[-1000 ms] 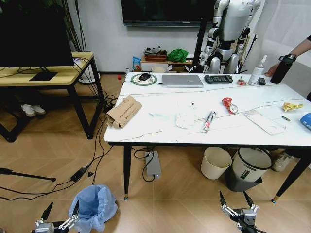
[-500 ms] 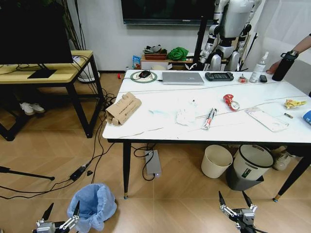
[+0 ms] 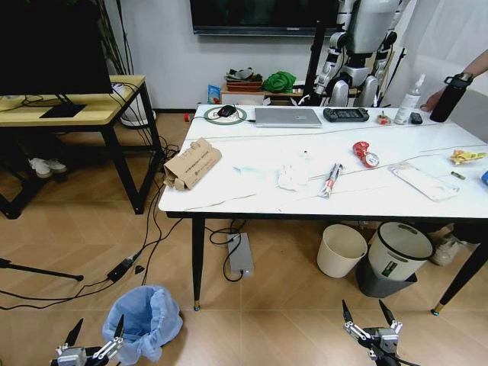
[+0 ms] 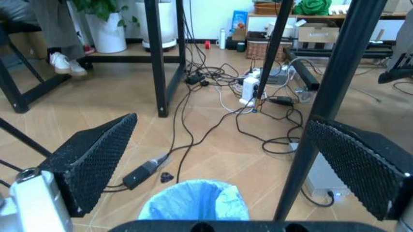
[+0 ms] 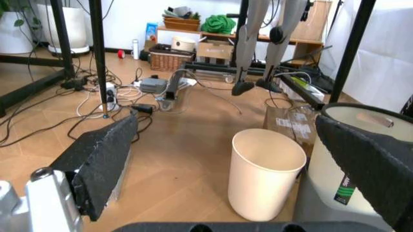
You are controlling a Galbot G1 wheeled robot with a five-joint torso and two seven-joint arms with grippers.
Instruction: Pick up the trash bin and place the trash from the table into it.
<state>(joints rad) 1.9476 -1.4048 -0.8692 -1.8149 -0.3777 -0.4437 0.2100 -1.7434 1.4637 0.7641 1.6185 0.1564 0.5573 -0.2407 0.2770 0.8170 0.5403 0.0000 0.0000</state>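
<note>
The trash bin (image 3: 143,321), lined with a crinkled light-blue bag, stands on the floor by the table's front-left leg; it also shows in the left wrist view (image 4: 195,200). My left gripper (image 3: 95,332) hangs open just left of it, low over the floor. My right gripper (image 3: 370,314) is open too, low in front of the table. On the white table (image 3: 252,204) lies the trash: a torn cardboard box (image 3: 192,162), crumpled tissue (image 3: 292,174), a red-and-white wrapper (image 3: 330,180), a red wrapper (image 3: 364,153), a clear plastic sheet (image 3: 424,181) and a yellow wrapper (image 3: 467,156).
Under the table stand a cream bin (image 3: 340,249) (image 5: 264,171) and a white bin with black rim, set in a grey-black bin. Cables and a power strip (image 3: 239,256) lie on the floor. A wooden desk (image 3: 69,114) stands left. Laptop (image 3: 287,117), controller (image 3: 346,114) and bottles sit at the table's back.
The whole head view has shifted: the table sits slightly higher and farther, and the blue-lined bin has drifted a little left and up. Both grippers stay open at the bottom edge.
</note>
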